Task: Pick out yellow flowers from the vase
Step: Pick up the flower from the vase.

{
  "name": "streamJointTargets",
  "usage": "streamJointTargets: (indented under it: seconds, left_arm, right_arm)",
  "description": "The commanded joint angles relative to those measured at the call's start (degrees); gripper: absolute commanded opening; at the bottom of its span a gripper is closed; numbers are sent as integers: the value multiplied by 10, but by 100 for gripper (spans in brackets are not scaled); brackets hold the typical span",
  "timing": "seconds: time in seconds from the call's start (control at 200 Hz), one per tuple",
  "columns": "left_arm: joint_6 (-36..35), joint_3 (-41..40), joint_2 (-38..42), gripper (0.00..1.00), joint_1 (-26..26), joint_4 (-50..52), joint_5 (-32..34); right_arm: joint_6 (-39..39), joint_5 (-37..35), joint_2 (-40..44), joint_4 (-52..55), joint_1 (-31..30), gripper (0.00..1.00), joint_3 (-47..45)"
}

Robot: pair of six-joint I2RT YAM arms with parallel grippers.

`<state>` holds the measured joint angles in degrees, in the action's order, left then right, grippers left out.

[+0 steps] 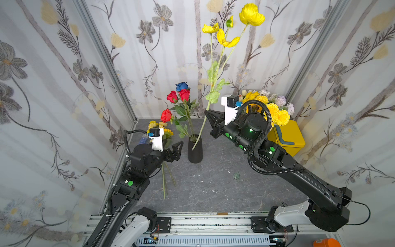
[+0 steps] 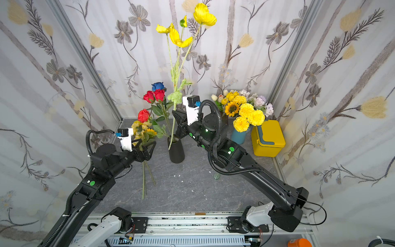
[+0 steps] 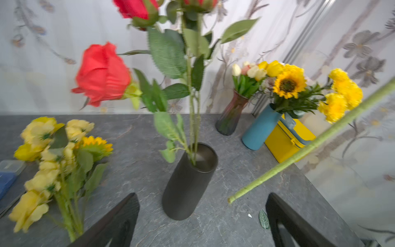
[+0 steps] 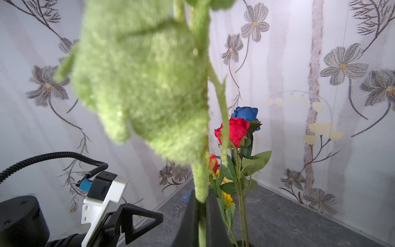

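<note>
In a top view the yellow poppy stem is held nearly upright, blooms high, tilted right, pinched low by the right tool. In the left wrist view its cut end hangs just outside the black vase holding red roses; the left tool is spread, empty. In the right wrist view the stem is seen clamped between the fingers.

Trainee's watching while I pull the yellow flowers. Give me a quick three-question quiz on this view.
1. True or false: the right hand is shut on the yellow poppy stem, whose cut end hangs outside the black vase.
2. What stands in the black vase? A) red and blue roses B) sunflowers C) white tulips
3. Fill in: the left hand, near the yellow flowers lying on the table, is ___.
Key: 1 true; 2 A; 3 open.
</note>
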<state>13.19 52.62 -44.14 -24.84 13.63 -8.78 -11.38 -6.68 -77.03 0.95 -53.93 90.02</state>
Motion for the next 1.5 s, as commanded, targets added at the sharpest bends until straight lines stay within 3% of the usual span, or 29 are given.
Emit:
streamJointTargets:
  seconds: [0.0, 0.125, 0.31, 0.54, 0.664, 0.884, 1.059, 1.199, 1.299, 1.429, 1.494]
  left_arm:
    - [-40, 9, -9, 90, -57, -61, 9]
    - [-63, 6, -27, 82, -115, -111, -26]
    - [-98, -1, -51, 79, -178, -156, -84]
    - [-116, 25, -106, 71, -223, -157, -67]
    - [-124, 38, -130, 59, -240, -153, -60]
    - [-124, 54, -147, 16, -247, -137, -56]
    - [-113, 44, -135, 0, -248, -144, -41]
    - [-108, 55, -142, 0, -248, -129, -36]
    - [-107, 59, -143, 0, -247, -120, -22]
    - [-101, 59, -130, 0, -247, -107, 35]
    - [-89, 74, -124, 0, -248, -84, 71]
  right_arm:
    - [-24, 27, 27, -15, 0, 0, -39]
    - [-41, 47, 72, -32, 0, 0, -92]
    - [-51, 63, 121, -43, 0, 0, -140]
    - [-59, 90, 144, -49, 0, 0, -169]
    - [-62, 97, 147, -52, 0, 0, -172]
    - [-57, 74, 155, -55, 0, 0, -183]
    - [-51, 55, 153, -55, 0, 0, -188]
    - [-52, 61, 152, -63, 0, 0, -192]
    - [-49, 55, 160, -74, -1, 19, -201]
    - [-37, 28, 178, -86, 0, 52, -216]
    - [-29, -2, 187, -85, 1, 75, -223]
